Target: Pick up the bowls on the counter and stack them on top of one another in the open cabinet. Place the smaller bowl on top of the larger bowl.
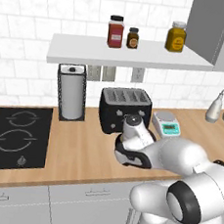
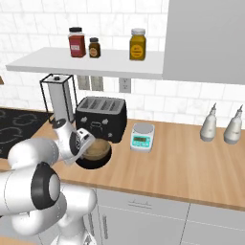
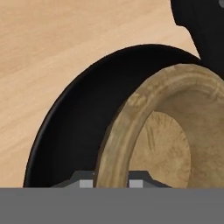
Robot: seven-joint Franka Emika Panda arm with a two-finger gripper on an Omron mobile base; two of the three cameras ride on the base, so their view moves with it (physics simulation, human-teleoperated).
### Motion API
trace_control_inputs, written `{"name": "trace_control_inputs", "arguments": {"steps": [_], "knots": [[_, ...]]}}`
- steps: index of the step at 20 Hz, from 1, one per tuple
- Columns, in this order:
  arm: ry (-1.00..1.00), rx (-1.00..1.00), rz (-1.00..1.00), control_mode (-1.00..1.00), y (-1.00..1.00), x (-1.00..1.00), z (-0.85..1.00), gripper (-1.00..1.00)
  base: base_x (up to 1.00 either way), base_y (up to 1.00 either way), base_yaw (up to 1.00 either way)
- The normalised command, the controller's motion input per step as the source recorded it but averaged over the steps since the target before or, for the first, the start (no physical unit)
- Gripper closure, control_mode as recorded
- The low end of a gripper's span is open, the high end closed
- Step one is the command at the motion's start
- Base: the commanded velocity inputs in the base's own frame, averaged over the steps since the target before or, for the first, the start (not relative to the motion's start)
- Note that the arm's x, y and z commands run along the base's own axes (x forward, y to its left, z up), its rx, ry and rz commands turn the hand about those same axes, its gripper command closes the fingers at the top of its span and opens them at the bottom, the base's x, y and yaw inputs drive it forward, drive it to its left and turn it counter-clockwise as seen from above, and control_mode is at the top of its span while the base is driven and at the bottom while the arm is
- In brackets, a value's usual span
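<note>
While I hold the end effector (image 2: pixel 89 147) low over the surface (image 2: pixel 191 162), its fingers are pinched on the near rim of the tan wooden bowl (image 3: pixel 175 131). Just left of and beneath that rim I see the black bowl (image 3: pixel 83 131), in which the tan bowl appears to sit, though I cannot tell whether they touch. The toaster (image 2: pixel 101 117) stands just beyond the end effector. The shelf (image 2: pixel 95 62), well above it, carries only three jars. I judge the task early: neither bowl is stowed yet.
</note>
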Motion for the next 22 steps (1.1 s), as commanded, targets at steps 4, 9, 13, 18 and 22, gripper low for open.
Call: {"name": "trace_control_inputs", "arguments": {"steps": [4,9,13,18,22], "knots": [[-0.01,0.0,0.0,-1.0,0.07,0.0,0.0,1.0,0.0,0.0,0.0],[0.0,0.03,0.0,-1.0,0.0,0.0,0.12,-1.0,0.0,0.0,0.0],[0.0,0.04,0.0,-1.0,-0.07,0.0,0.5,-1.0,0.0,0.0,0.0],[0.0,0.09,0.0,-1.0,-0.13,-0.11,0.31,-1.0,0.0,0.0,0.0],[0.06,0.04,0.01,-1.0,-0.01,-0.24,-0.5,-1.0,0.0,0.0,0.0]]}}
